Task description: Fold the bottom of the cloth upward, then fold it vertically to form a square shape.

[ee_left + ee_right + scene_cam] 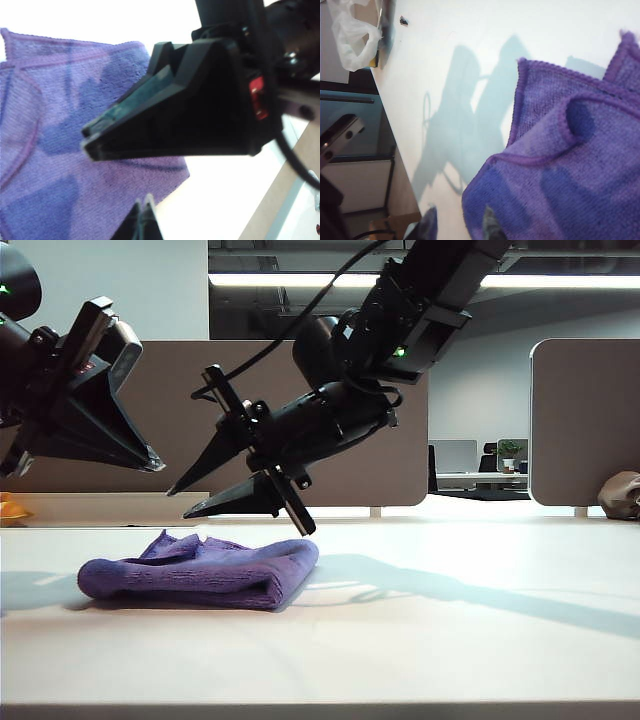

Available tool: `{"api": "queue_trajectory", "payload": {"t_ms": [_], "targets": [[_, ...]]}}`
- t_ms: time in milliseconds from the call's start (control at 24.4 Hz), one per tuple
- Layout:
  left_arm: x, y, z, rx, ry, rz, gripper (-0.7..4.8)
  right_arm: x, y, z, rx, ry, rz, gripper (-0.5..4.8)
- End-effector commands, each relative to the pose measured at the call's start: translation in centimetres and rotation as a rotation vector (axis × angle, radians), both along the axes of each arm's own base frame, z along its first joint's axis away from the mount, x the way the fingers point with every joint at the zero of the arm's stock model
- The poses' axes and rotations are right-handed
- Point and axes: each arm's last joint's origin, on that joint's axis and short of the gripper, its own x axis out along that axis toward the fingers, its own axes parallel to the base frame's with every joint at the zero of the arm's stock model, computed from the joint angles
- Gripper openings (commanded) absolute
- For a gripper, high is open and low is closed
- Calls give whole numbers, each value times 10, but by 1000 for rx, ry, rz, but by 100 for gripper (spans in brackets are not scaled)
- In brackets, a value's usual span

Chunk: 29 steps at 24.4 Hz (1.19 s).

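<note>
On the white table (pixel 450 640), the cloth (pixel 200 570) is lying folded (edges uneven).
The right gripper (pixel 190 498) is hovering just above it, jaws parted and empty; the left gripper (pixel 150 462) is hanging closed, higher up, holding nothing.

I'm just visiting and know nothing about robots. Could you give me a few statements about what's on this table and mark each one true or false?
1. The purple cloth lies folded on the white table. True.
2. The right claw is pinching a corner of the cloth and lifting it. False: its fingers stand apart above the cloth, and nothing is held between them.
3. The left claw is closed and hangs in the air, off the cloth. True.
4. The cloth hangs over the table's front edge. False: all of it rests on the tabletop.
5. The right claw reaches over the cloth from the right side. True.
</note>
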Motion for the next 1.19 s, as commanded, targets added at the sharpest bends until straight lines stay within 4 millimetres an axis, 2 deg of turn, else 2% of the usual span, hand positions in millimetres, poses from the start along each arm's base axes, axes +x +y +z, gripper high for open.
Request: {"api": "queue_trajectory", "payload": {"t_ms": [41, 205, 369, 574, 779, 902, 984, 1067, 1108, 1190], "targets": [[1, 7, 3, 16, -22, 32, -6, 5, -11, 6, -3, 14, -18, 116], [2, 22, 4, 12, -4, 111, -6, 9, -21, 1, -65, -5, -50, 116], [0, 28, 10, 22, -26, 139, -6, 10, -28, -4, -157, -12, -100, 116], [0, 28, 11, 23, -31, 140, -6, 7, -34, -11, -281, -22, -119, 117], [0, 28, 11, 26, -32, 141, -6, 6, -36, -12, -314, -39, -118, 117], [0, 28, 12, 26, -36, 141, -6, 5, -36, -5, -300, -91, -89, 116], [-2, 28, 15, 24, -50, 142, -6, 3, -37, 8, -302, -148, -91, 103], [-4, 28, 20, 22, -72, 142, -6, 1, -40, 26, -302, -209, -111, 53], [-7, 28, 24, 20, -90, 142, -6, -1, -42, 38, -288, -229, -116, 8], [-12, 28, 32, 17, -115, 143, -6, -6, -46, 48, -290, -245, -96, -5]]}}
